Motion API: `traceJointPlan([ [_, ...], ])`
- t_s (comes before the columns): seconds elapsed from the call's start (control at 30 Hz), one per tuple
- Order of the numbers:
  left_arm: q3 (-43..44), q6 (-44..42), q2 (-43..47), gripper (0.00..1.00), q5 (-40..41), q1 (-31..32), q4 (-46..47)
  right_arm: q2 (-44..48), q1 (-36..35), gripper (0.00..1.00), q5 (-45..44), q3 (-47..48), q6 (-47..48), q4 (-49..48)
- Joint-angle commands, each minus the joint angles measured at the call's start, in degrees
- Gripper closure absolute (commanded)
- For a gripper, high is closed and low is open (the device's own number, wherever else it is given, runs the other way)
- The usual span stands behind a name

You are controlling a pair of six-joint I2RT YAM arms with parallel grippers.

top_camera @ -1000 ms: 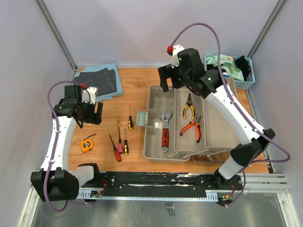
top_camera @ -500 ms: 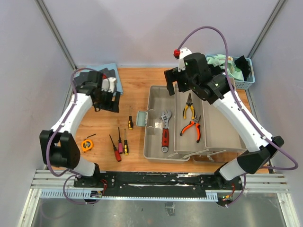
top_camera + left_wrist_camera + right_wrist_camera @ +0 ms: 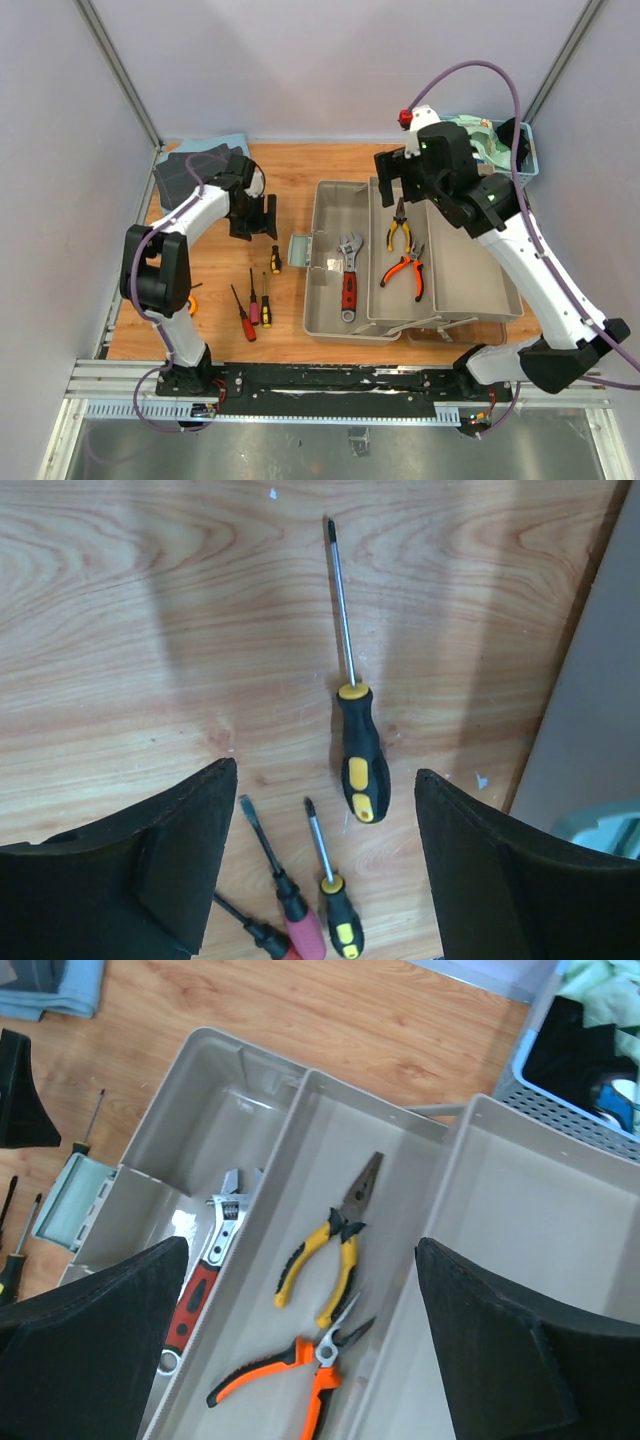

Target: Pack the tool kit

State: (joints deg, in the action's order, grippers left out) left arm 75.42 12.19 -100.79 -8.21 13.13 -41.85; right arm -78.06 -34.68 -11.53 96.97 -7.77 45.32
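The tool kit's grey-beige toolbox (image 3: 335,205) lies open, its trays spread out. A red-handled wrench (image 3: 349,280) rests in the left tray. Yellow pliers (image 3: 398,222) and orange pliers (image 3: 405,268) lie in the middle tray. My left gripper (image 3: 255,225) hangs open over the wood, just above a black-and-yellow screwdriver (image 3: 360,750) that lies free between the fingers' line of sight. Three more small screwdrivers (image 3: 254,308) lie nearer the front. Only a sliver of the orange tape measure (image 3: 192,303) peeks from behind my left arm. My right gripper (image 3: 400,185) is open and empty, high over the trays (image 3: 520,1210).
Folded dark grid cloths (image 3: 185,175) lie at the back left, behind my left gripper. A blue slatted basket (image 3: 518,160) with cloths stands at the back right beside the toolbox. The toolbox's translucent latch flap (image 3: 300,250) sticks out toward the screwdrivers.
My left arm swung from the table's left side back and to the right, ending above the screwdrivers and covering most of the tape measure. My right gripper drifted right.
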Motion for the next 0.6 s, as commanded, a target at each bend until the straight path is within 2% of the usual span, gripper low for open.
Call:
traceJointPlan([
  [0.0, 2.5, 4.2, -3.6, 0.24, 1.5, 3.0, 1.8, 2.3, 1.7, 0.02, -3.6, -1.1, -1.4, 2.4],
  [0.13, 2.4, 6.4, -5.4, 0.24, 3.4, 5.6, 2.2, 3.1, 1.7, 0.02, -5.1, -0.3, -1.7, 4.2],
  [0.33, -0.5, 7.8, -6.4, 0.25, 7.1, 6.0, 2.4, 5.2, 1.8, 0.02, -7.3, -0.9, -1.8, 5.6],
  [0.57, -2.0, 8.4, -6.3, 0.36, 7.4, 6.0, 1.9, 5.8, 2.3, 0.02, -7.6, -1.3, -2.2, 5.9],
])
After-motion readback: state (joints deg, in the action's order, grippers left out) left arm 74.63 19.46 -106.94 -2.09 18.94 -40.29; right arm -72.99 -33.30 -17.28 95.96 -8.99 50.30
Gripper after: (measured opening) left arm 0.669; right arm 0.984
